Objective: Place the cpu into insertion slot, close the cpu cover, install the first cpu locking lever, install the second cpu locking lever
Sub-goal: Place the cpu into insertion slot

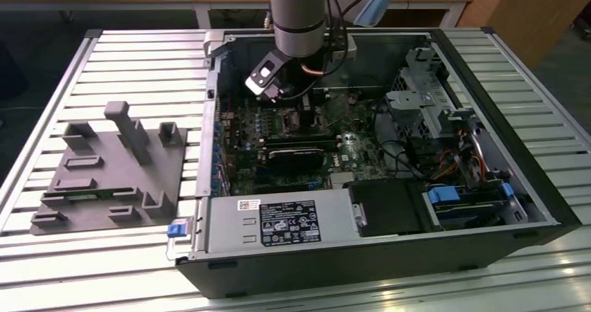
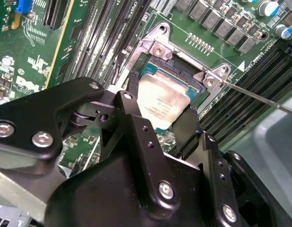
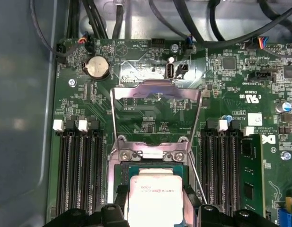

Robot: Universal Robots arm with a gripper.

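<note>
A slatted metal surface (image 1: 138, 49) carries an open black computer case (image 1: 369, 263) and, towards the exterior view's left, a grey moulded fixture block (image 1: 111, 167). The arm (image 1: 300, 14) descends into the case above the green motherboard (image 3: 136, 61). In the second wrist view, the black end effector (image 2: 160, 113) sits low over the board with its fingers (image 2: 195, 127) against two opposite edges of the cpu (image 2: 162, 99), pinching it between them.

The cpu cover (image 3: 155, 90), a thin grey frame with a large window, stands raised on its hinge beside the insertion slot (image 3: 150, 169), leaving the slot uncovered. The cpu lies directly over the slot's dark centre, silvery top upward, in both wrist views; whether it is fully seated cannot be told. Long black memory slots (image 3: 79, 175) run along both sides of the insertion slot. A thin metal locking lever (image 2: 259, 97) runs outward from one corner of the slot's metal rim, clear of the cover.
</note>
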